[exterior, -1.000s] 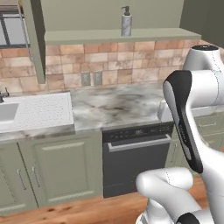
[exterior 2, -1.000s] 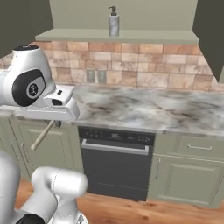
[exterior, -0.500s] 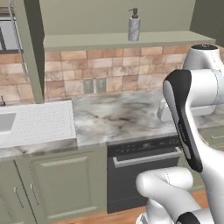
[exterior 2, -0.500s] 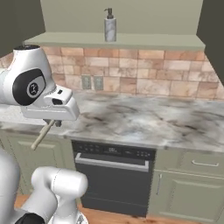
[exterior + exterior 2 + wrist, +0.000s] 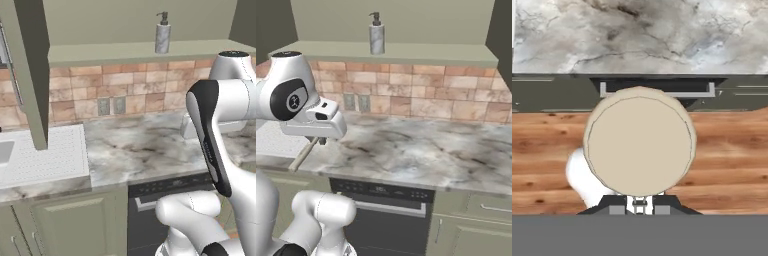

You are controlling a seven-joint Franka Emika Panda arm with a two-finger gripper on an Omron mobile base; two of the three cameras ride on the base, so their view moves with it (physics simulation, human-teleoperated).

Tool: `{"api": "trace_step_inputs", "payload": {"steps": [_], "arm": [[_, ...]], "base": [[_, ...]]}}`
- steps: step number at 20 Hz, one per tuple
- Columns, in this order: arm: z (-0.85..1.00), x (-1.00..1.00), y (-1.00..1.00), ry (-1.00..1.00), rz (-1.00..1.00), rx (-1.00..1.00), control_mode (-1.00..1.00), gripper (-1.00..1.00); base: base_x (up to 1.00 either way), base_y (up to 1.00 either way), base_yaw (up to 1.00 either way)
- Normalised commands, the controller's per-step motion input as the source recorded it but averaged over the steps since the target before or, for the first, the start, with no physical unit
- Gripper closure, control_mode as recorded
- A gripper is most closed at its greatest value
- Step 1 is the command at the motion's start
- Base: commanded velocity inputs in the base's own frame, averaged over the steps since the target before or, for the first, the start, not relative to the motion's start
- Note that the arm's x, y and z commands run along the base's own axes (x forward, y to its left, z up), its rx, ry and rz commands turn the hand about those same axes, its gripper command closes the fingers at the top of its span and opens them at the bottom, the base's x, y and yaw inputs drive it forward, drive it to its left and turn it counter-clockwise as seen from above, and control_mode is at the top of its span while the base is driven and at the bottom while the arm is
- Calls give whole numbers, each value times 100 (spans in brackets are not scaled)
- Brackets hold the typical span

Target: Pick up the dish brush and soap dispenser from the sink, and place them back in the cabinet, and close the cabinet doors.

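My gripper [image 5: 320,141] is shut on the dish brush [image 5: 303,156], which slants down to the left over the counter's front edge. In the hand view the brush's round beige head [image 5: 639,142] sits end-on just past my gripper [image 5: 639,206]. The grey soap dispenser [image 5: 161,32] [image 5: 376,34] stands upright on the open cabinet's shelf [image 5: 406,51]. An open olive cabinet door [image 5: 30,70] hangs at the left, another [image 5: 502,25] at the right. The sink's white drainboard [image 5: 45,155] lies at the left.
A marble counter [image 5: 421,155] [image 5: 135,145] runs under a tiled backsplash [image 5: 421,102]. A black dishwasher [image 5: 381,210] [image 5: 657,90] sits below it, with green base cabinets [image 5: 75,225] [image 5: 471,225] on both sides. Wooden floor [image 5: 727,150] shows beneath my hand.
The whole picture has shifted and grown: the base has driven closer to the counter. The brush stays in my shut gripper, and the soap dispenser keeps its place on the shelf.
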Motion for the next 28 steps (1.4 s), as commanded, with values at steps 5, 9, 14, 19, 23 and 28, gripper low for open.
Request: {"api": "trace_step_inputs", "payload": {"steps": [5, 9, 14, 19, 23, 28], "arm": [[0, 0, 0, 0, 0, 0, 100, 100], [0, 0, 0, 0, 0, 0, 100, 100], [0, 0, 0, 0, 0, 0, 100, 100], [0, 0, 0, 0, 0, 0, 100, 100], [0, 0, 0, 0, 0, 0, 100, 100], [0, 0, 0, 0, 0, 0, 100, 100]], "base": [[60, 0, -1], [46, 0, -3], [35, -2, -7], [29, -3, -10], [36, 0, -10], [33, 0, -3]]}}
